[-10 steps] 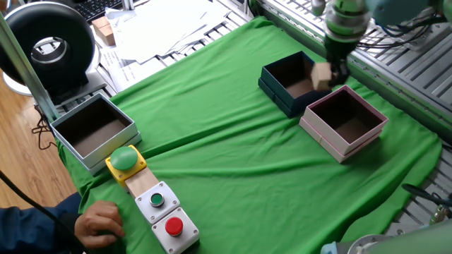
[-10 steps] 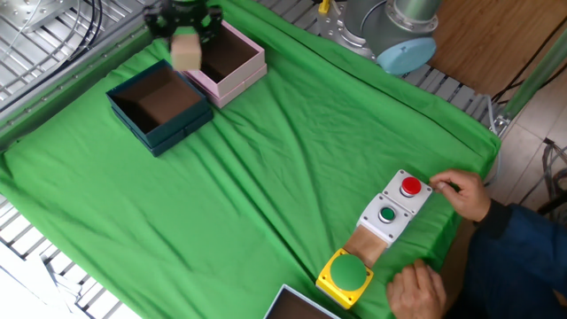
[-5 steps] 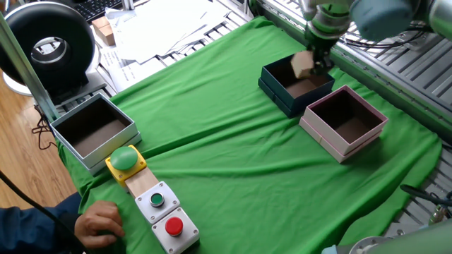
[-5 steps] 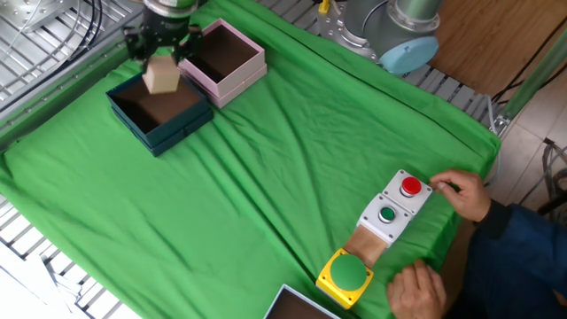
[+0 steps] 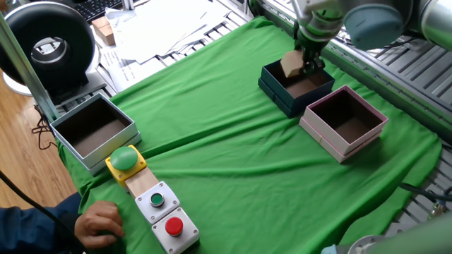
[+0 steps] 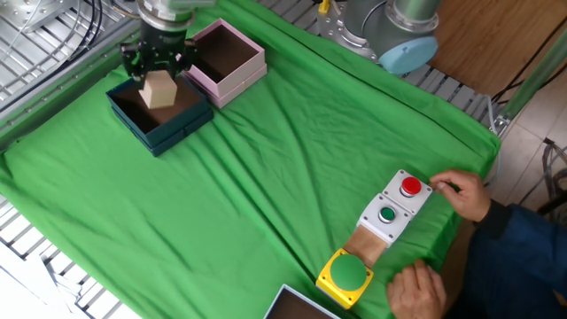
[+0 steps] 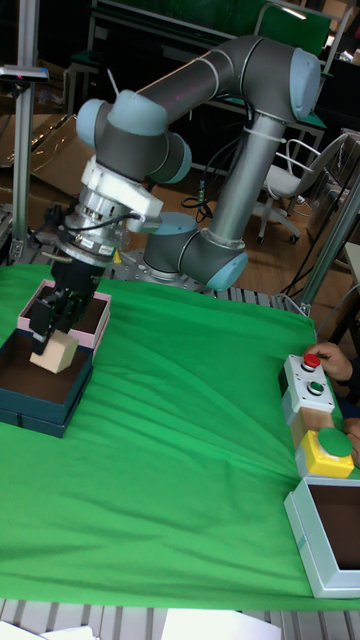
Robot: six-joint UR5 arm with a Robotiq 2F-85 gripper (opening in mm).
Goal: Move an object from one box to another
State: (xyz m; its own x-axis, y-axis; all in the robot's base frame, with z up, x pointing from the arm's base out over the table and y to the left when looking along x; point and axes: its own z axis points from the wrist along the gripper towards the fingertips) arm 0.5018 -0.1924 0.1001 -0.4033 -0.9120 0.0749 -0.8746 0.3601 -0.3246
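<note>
The small light-tan wooden cube hangs inside the mouth of the dark navy box, well above its brown floor. My gripper reaches down from above and is shut on the cube. The pale-pink box with its dark inside stands right beside the navy box and holds nothing.
A grey box with a brown floor stands at the cloth's far end. Next to it is a button panel with green and red buttons, and a person's hands rest there. Papers and a reddish-sided block lie beyond the cloth.
My gripper has carried the cube from above the pink box's edge across to the navy box and lowered it into its opening.
</note>
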